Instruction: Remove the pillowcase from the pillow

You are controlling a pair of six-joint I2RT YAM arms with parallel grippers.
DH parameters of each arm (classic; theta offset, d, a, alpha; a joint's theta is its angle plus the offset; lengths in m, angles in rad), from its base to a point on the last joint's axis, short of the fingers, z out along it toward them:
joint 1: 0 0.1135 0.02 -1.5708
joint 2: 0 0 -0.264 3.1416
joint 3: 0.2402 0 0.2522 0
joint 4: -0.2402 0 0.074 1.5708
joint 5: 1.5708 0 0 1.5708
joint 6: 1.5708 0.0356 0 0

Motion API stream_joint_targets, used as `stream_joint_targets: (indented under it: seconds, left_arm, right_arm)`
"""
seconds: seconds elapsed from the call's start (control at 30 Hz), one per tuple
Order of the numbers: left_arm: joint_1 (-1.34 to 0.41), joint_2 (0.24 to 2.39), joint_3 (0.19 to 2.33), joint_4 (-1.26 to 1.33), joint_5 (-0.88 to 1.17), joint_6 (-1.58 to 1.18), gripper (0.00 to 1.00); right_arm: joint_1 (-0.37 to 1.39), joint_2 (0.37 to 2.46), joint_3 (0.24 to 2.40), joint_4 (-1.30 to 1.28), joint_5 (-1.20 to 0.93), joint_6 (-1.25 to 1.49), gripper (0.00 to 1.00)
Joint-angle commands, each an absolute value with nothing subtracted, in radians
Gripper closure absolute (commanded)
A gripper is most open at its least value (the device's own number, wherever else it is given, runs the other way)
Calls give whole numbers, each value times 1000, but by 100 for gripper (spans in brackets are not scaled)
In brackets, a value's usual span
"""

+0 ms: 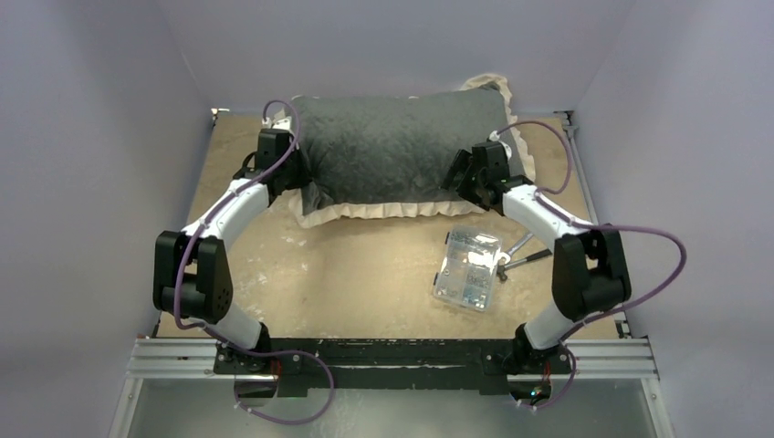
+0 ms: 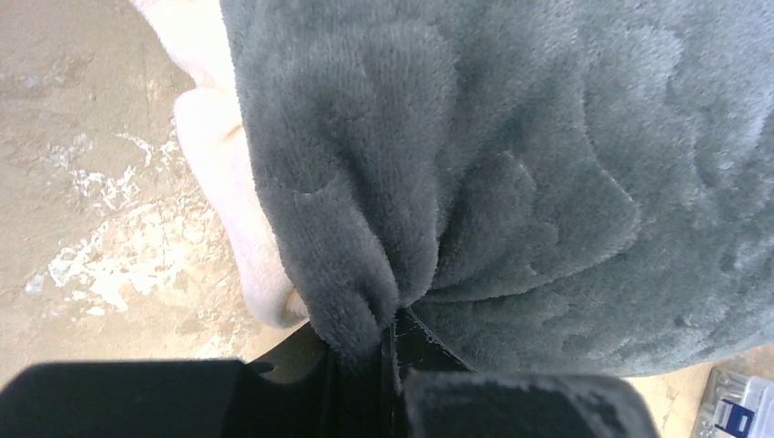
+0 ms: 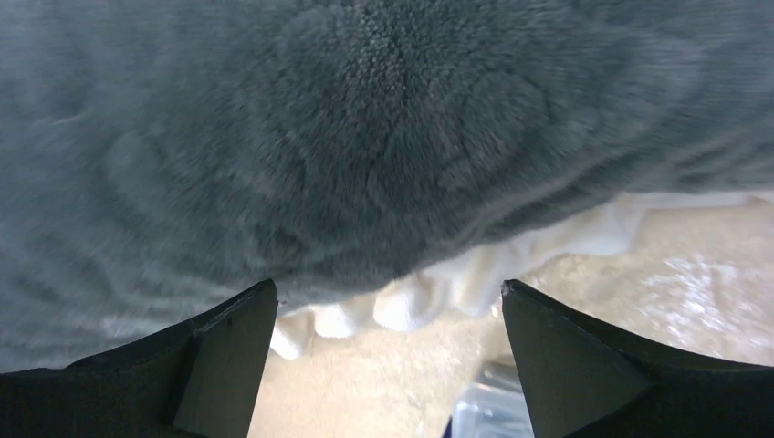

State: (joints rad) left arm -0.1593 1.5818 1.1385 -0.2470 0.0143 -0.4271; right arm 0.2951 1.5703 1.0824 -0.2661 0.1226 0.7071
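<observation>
The pillowcase [image 1: 397, 146] lies at the back of the table, its dark grey-green plush face up, with a cream ruffled frill [image 1: 383, 211] along the near edge. The pillow is hidden inside it. My left gripper [image 1: 294, 178] is shut on a pinched fold of the plush near the cover's near left corner; the fold [image 2: 360, 301] runs down between the closed fingers. My right gripper [image 1: 459, 173] is open at the near right edge, its fingertips [image 3: 246, 315] spread just above the frill [image 3: 429, 297], holding nothing.
A clear plastic box of small parts [image 1: 468, 268] lies on the tan tabletop near the right arm, with metal tools [image 1: 522, 252] beside it. Grey walls close in on the left, back and right. The box corner shows in the left wrist view [image 2: 739, 411].
</observation>
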Motion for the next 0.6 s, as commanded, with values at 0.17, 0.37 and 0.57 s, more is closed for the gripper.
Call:
stream_joint_targets:
  seconds: [0.17,0.37,0.57]
  left_arm:
    - [-166,1446,1084,-230,-95,-370,100]
    - [-166,1335,1043,-304,-38,-380,100]
    - [-166,1163,991,-427,82,-399,100]
  right_arm:
    - [294,1718,1106,-64,2,675,52]
    - [298,1713,1176,-66,-36,574,100]
    - [350,1708,1271,-93,-77,500,100]
